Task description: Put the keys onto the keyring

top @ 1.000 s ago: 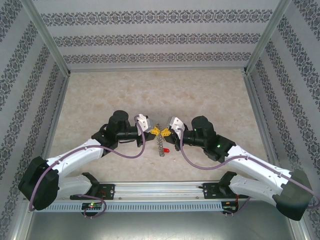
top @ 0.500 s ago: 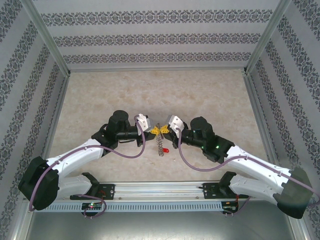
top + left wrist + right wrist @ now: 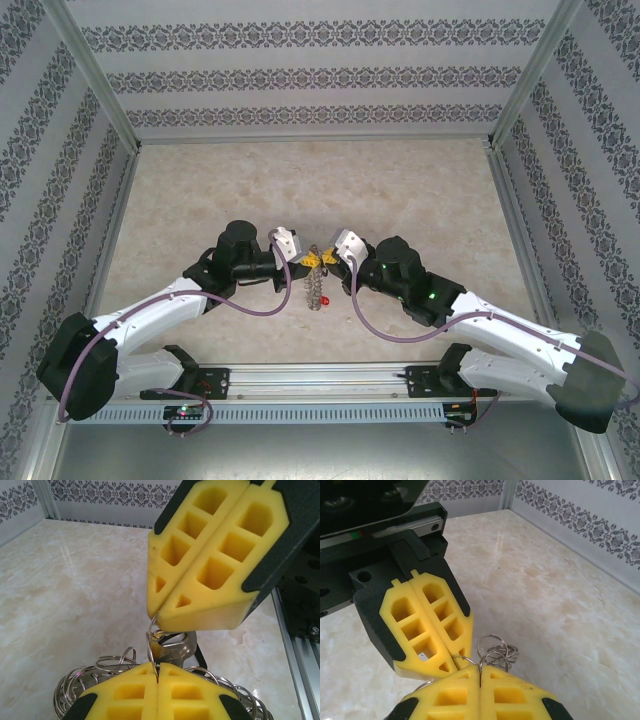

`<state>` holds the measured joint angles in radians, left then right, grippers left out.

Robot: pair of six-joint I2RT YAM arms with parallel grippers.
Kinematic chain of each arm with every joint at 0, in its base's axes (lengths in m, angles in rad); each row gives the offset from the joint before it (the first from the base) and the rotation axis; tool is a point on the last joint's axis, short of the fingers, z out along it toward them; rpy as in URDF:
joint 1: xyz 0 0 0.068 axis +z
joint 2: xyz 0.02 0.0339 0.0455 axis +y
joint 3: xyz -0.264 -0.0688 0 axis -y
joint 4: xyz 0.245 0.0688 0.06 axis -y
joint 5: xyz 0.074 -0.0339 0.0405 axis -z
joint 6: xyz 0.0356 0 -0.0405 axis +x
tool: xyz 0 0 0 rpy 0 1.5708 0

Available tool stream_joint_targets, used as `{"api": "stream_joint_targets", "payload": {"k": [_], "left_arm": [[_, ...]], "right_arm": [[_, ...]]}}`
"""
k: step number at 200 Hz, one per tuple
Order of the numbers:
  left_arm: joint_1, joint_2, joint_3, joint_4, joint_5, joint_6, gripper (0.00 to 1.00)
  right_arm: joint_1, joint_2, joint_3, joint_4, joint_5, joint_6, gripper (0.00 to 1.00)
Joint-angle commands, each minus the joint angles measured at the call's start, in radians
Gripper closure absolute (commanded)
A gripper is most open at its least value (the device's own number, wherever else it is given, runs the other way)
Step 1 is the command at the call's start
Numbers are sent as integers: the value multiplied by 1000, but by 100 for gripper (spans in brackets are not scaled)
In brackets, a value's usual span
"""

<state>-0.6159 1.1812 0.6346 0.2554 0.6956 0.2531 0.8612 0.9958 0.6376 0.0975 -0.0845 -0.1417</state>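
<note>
The keyring (image 3: 75, 685) is bright polished metal wire, and its loops catch sharp highlights at the lower left of the left wrist view. The left gripper (image 3: 157, 669) and right gripper (image 3: 159, 614) have yellow pads, matt and faintly grainy, moulded with hollow pockets and backed by matt black plastic. The surface (image 3: 75, 580) looks like cream marble, smooth and glossy with soft reflections. In the top view the arm shells (image 3: 150, 310) are smooth white plastic with a light sheen. The cable (image 3: 245, 314) has a purple rubbery sheath. The frame posts (image 3: 95, 75) are brushed silvery metal, and the walls (image 3: 300, 80) have a matt patterned covering.
</note>
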Motion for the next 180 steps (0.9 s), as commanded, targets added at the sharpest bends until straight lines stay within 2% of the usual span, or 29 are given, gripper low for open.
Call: {"api": "stream_joint_targets", "payload": {"k": [1, 43, 81, 109, 152, 180], "left_arm": [[-15, -10, 2, 79, 75, 8, 100], [-15, -4, -4, 91, 77, 8, 100], [-15, 11, 3, 106, 98, 7, 100], [-17, 18, 21, 85, 115, 26, 100], [-18, -9, 7, 87, 126, 53, 100], [-20, -28, -14, 117, 121, 66, 100]], "right_arm": [[-8, 13, 23, -36, 136, 14, 100], [-2, 26, 42, -79, 195, 29, 100], [-1, 40, 52, -49, 54, 40, 100], [-1, 61, 79, -59, -5, 28, 100], [-5, 87, 110, -123, 171, 49, 100], [-24, 89, 122, -166, 140, 77, 100]]}}
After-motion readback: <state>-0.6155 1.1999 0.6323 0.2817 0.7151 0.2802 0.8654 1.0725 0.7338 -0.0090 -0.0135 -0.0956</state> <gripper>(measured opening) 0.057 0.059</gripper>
